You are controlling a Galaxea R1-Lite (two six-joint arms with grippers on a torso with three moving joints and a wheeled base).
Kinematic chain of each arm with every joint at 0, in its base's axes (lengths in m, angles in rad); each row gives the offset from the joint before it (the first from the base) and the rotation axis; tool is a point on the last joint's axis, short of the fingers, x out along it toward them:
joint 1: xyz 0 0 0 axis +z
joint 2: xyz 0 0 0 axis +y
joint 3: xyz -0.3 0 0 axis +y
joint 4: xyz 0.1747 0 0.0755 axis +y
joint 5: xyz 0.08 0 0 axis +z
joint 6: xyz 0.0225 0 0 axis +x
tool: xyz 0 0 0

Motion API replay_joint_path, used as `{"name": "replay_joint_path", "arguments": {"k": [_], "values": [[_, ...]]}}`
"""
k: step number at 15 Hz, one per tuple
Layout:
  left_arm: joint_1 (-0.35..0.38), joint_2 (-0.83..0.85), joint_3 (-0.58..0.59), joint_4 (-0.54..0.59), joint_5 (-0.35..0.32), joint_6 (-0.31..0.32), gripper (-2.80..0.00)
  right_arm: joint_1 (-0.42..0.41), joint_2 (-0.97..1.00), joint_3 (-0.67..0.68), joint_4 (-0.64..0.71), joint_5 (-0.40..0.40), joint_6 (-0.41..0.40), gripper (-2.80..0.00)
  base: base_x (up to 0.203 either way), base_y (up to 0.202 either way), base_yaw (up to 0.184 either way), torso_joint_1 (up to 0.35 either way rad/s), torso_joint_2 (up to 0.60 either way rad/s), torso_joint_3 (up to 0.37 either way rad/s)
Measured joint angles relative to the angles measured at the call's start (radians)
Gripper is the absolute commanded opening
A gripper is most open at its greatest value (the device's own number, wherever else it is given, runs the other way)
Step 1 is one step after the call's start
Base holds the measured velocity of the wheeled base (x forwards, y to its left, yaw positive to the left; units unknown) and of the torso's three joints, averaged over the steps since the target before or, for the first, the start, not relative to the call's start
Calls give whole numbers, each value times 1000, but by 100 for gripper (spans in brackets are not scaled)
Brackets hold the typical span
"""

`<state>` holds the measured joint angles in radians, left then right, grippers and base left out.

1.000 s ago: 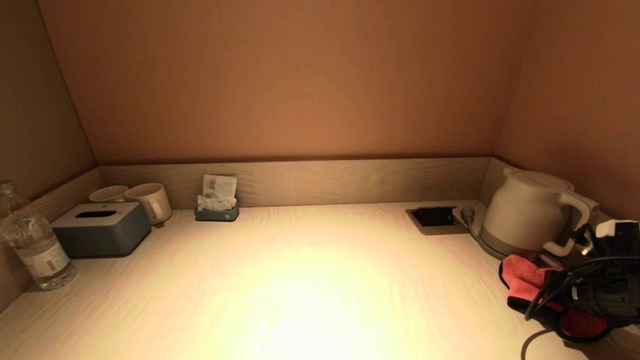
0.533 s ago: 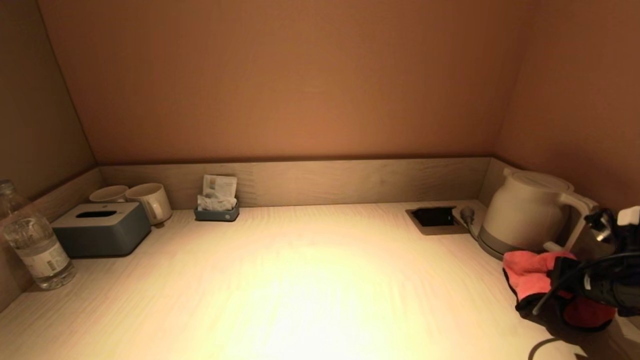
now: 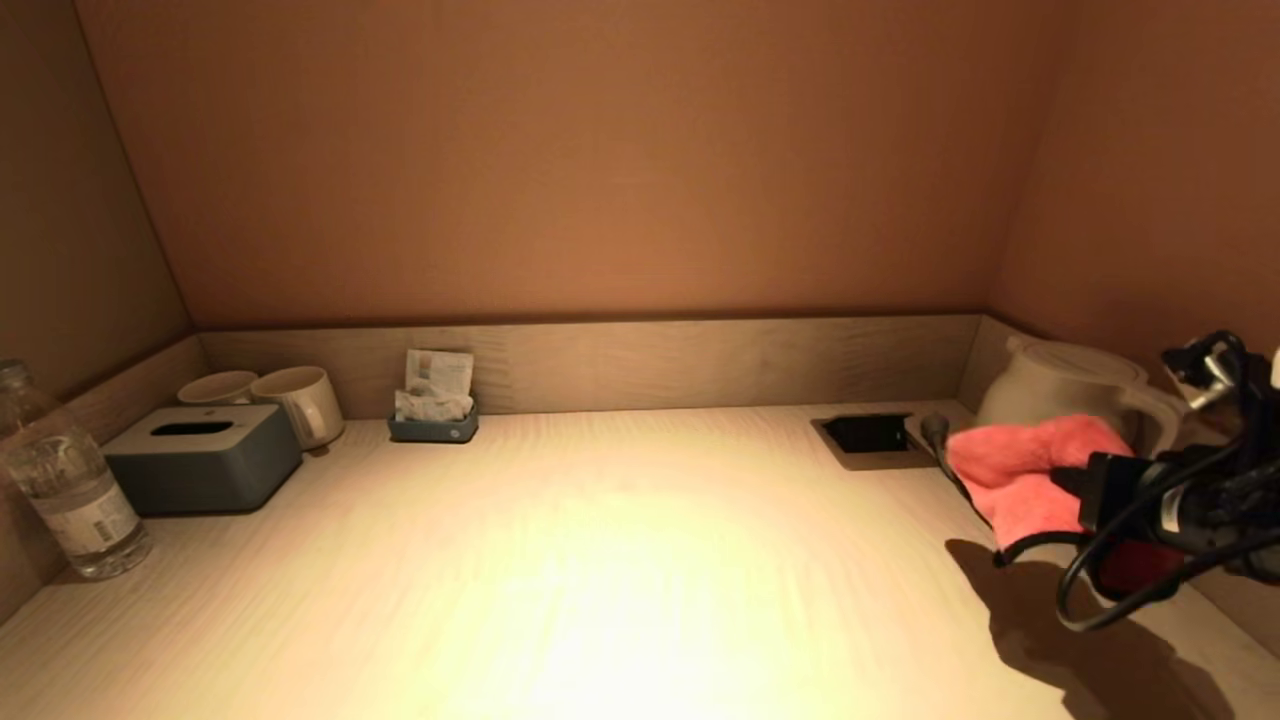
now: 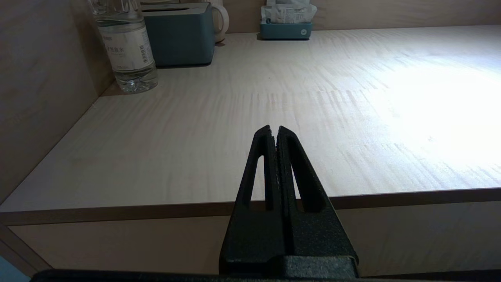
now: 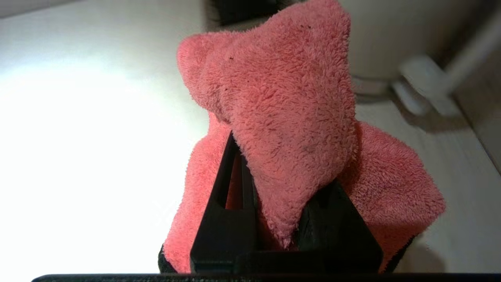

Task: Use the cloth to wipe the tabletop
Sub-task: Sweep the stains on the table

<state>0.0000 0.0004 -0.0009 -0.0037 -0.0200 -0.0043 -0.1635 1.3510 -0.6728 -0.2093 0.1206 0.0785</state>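
We see the right gripper point(image 3: 1075, 478) clamped on the pink cloth point(image 3: 1020, 465), holding it in the air in front of the white kettle point(image 3: 1070, 385), clear of the tabletop point(image 3: 600, 560). In the right wrist view the cloth point(image 5: 285, 117) drapes over and between the dark fingers point(image 5: 225, 219), one fold bunched up above them and the rest hanging down on both sides.

The left gripper point(image 4: 276, 133) sits parked at the tabletop's front edge, far across from the kettle, its jaws pressed together on nothing.

We judge the pickup done and the wiping itself not yet begun: the cloth casts a shadow on the wood in front of the kettle and touches nothing. The next move, as we read it, calls for carrying the cloth, still raised, away from the kettle toward the bright open middle. The kettle's cord point(image 3: 935, 432) and the recessed socket box point(image 3: 870, 435) just beside the kettle lie close under the cloth, so the later descent needs to keep clear of them.
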Motion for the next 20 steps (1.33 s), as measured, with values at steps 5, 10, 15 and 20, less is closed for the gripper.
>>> {"name": "replay_joint_path", "arguments": {"k": [5,10,15,20], "values": [[0,0,0,1,0,0,-280,302,-80,-162,167,-8,64,-280,0,0,0,0,0,0],[0,0,0,1,0,0,-280,520,-58,-233,331,-10,98,-280,0,0,0,0,0,0],[-1,0,0,1,0,0,-280,672,38,-283,393,-17,99,-280,0,0,0,0,0,0],[0,0,0,1,0,0,-280,761,163,-385,397,-28,95,-280,0,0,0,0,0,0]]}}
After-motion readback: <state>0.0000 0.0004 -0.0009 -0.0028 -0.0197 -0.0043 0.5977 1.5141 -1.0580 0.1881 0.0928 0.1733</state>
